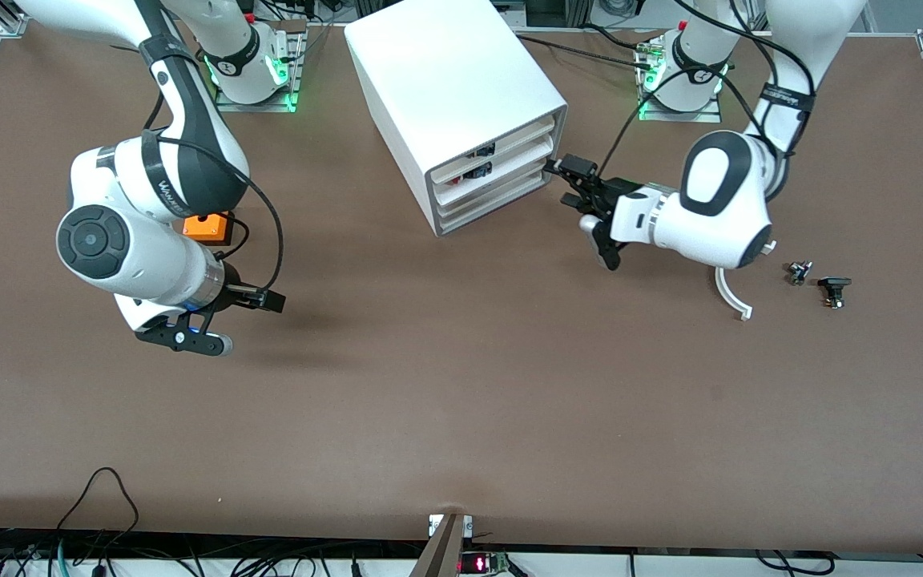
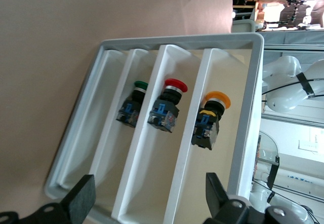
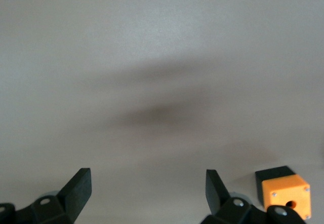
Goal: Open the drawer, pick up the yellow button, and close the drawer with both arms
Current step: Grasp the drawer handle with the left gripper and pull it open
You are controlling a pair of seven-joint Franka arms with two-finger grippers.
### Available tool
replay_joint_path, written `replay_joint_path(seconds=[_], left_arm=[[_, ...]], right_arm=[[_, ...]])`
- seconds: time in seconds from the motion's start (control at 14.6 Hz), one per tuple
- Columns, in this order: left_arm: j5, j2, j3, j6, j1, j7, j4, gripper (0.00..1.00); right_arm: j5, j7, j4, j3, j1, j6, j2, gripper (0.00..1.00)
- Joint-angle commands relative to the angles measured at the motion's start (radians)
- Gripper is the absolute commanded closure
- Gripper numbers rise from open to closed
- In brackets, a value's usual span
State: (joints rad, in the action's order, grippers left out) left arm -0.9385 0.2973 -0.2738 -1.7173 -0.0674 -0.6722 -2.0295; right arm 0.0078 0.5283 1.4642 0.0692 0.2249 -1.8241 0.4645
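Left wrist view shows my left gripper [image 2: 147, 201] spread wide before the cabinet [image 1: 461, 104]; the yellow-capped button [image 2: 210, 122] sits in the top drawer [image 2: 217, 133]. Misaligned, I'd catch the wrong 1 of 3. Right gripper [image 3: 147, 191] waits, released, over the table [image 1: 461, 401].

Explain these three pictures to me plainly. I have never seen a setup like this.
Two white robot arms stand at a brown table. The wide picture comes from a high camera facing them; the other two come from cameras on their wrists. The left gripper, open and empty, faces the front of a white cabinet with four drawers. Its wrist view looks into them: the top drawer holds the button with a yellow cap; the next two hold red and green ones. The right gripper, open and empty, hangs over bare table beside an orange box. Small parts lie toward the left arm's end.
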Motion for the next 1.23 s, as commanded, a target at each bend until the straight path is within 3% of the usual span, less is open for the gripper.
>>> replay_joint_path(seconds=[0.0,0.27,0.89,0.96,1.09,1.16], left_arm=[[-0.121,-0.038,-0.019,-0.051,0.008,-0.119,-0.116,0.06],[-0.301,-0.055,-0.053,-0.062,0.011,-0.224,-0.241,0.11],[-0.313,-0.067,-0.116,-0.051,0.006,-0.239,-0.264,0.36],[-0.312,-0.067,-0.116,-0.053,0.005,-0.241,-0.264,0.48],[-0.309,-0.066,-0.116,-0.054,0.005,-0.241,-0.262,0.91],[-0.298,-0.064,-0.114,-0.054,0.006,-0.241,-0.258,1.00]], right_arm=[[0.011,0.091,-0.068,-0.003,0.025,0.029,0.034,0.00],[0.012,0.180,-0.100,-0.003,0.047,0.035,0.048,0.00],[0.014,0.372,-0.205,-0.002,0.088,0.075,0.071,0.00],[0.014,0.393,-0.224,-0.003,0.093,0.086,0.078,0.00],[0.014,0.423,-0.261,-0.002,0.103,0.101,0.097,0.00],[0.015,0.440,-0.281,-0.002,0.103,0.112,0.108,0.00]])
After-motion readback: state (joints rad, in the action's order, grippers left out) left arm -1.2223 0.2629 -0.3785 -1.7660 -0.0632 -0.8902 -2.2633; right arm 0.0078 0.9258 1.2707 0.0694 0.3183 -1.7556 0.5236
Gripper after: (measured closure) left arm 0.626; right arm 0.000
